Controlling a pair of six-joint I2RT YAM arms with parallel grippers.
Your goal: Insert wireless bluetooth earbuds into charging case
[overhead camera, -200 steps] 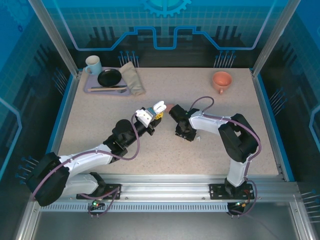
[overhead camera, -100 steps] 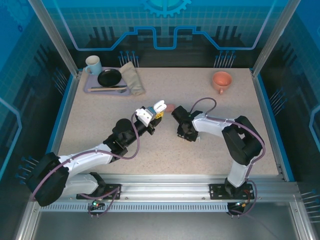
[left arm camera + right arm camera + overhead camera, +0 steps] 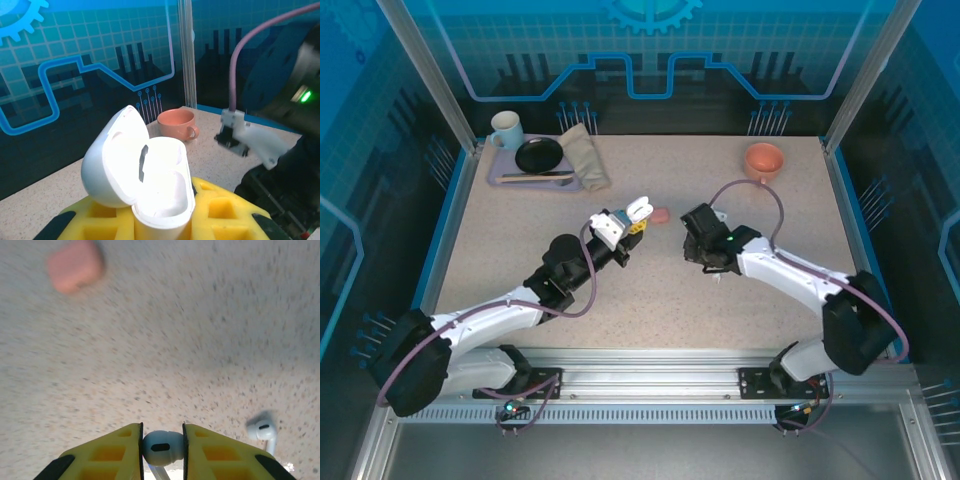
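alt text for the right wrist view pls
The yellow right pincer pinches a small white earbud at bottom centre, above a speckled beige tabletop. A second white earbud lies on it at lower right; a blurred salmon-pink rounded object sits at upper left.

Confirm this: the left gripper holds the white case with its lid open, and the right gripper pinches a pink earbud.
One thing is wrong: the earbud pinched in the right gripper is white, not pink, as the right wrist view shows. The rest stands: the left gripper holds the white case with its lid open.
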